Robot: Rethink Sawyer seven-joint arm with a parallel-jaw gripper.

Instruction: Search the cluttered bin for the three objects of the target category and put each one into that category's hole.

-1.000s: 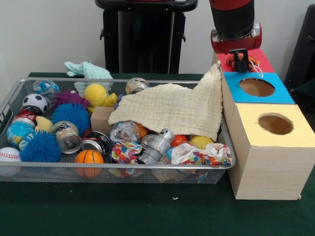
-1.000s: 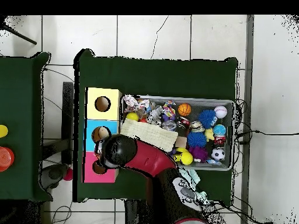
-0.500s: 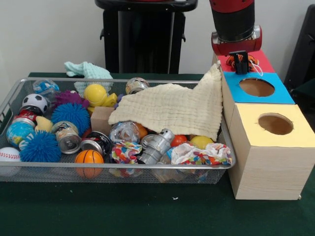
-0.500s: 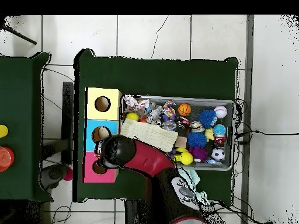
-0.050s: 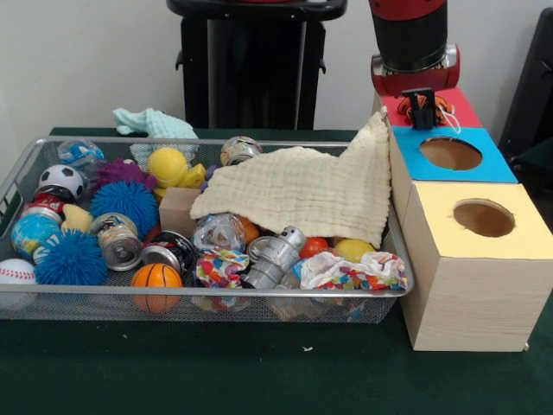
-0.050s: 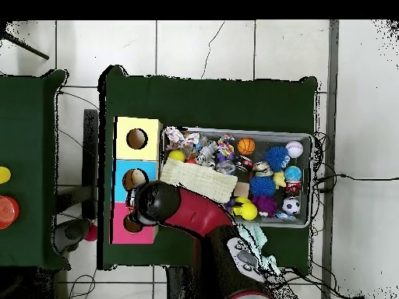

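Pincer (image 5: 423, 111) hanging upright from the red-and-black arm (image 5: 409, 39) over the pink box (image 5: 455, 105), closed on an orange-and-black toy (image 5: 435, 106), no writing legible, wire bin (image 5: 207, 294) of clutter left, cream cloth (image 5: 311, 190) draped, blue box (image 5: 484, 164) and yellow box (image 5: 449, 216) nearer.

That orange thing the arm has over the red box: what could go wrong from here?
The orange object sits at the gripper above the red box, whose hole the front view hides, so it might land on the lid instead. It might also stay snagged at the jaws. The cream cloth is draped over the bin's corner against the boxes and could be dragged along.
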